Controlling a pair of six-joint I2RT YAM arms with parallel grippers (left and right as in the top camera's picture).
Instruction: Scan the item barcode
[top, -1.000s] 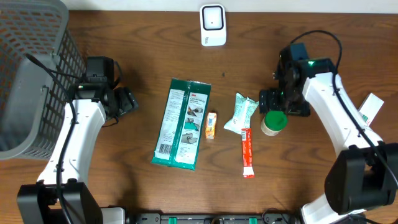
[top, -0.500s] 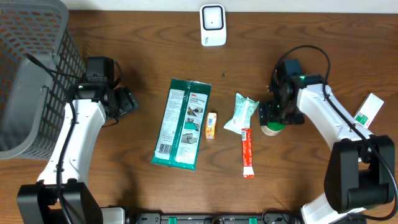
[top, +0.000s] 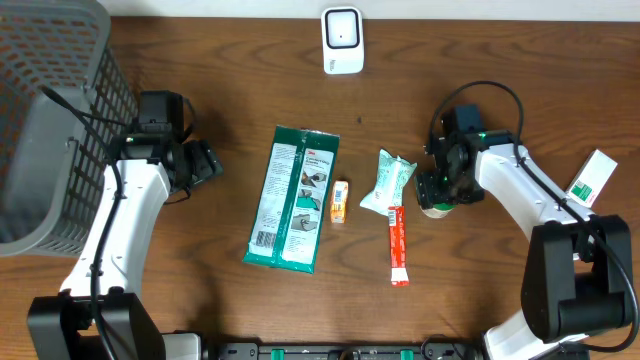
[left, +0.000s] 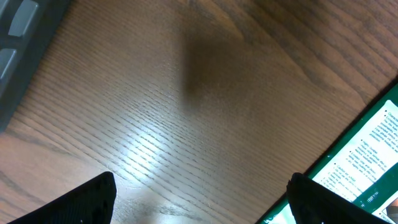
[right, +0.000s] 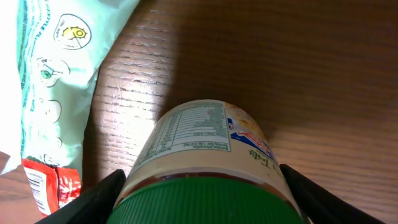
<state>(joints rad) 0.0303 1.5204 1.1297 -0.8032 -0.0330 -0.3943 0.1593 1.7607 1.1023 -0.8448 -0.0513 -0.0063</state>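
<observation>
Clamp the right fingers (right: 93, 202), set either side of the upright green-lidded round jar (right: 205, 143) right of centre on the brown wooden desk (top: 480, 300) (contact not discernible), squarely below the lid, lift straight, then present the barcode to the white box-shaped scanner (top: 342, 40) at the far edge, with the left fingers (left: 87, 202) spread and empty.

Between the matt black plastic fingers (right: 87, 199) of your right claw (right: 202, 210) you see a cream jar with a smooth green plastic lid and glossy printed label (right: 199, 137). Left of the claw lies a crinkly pale-green film pouch (right: 50, 81). Under both is the grained brown wooden table (right: 311, 74), faintly glossy.
</observation>
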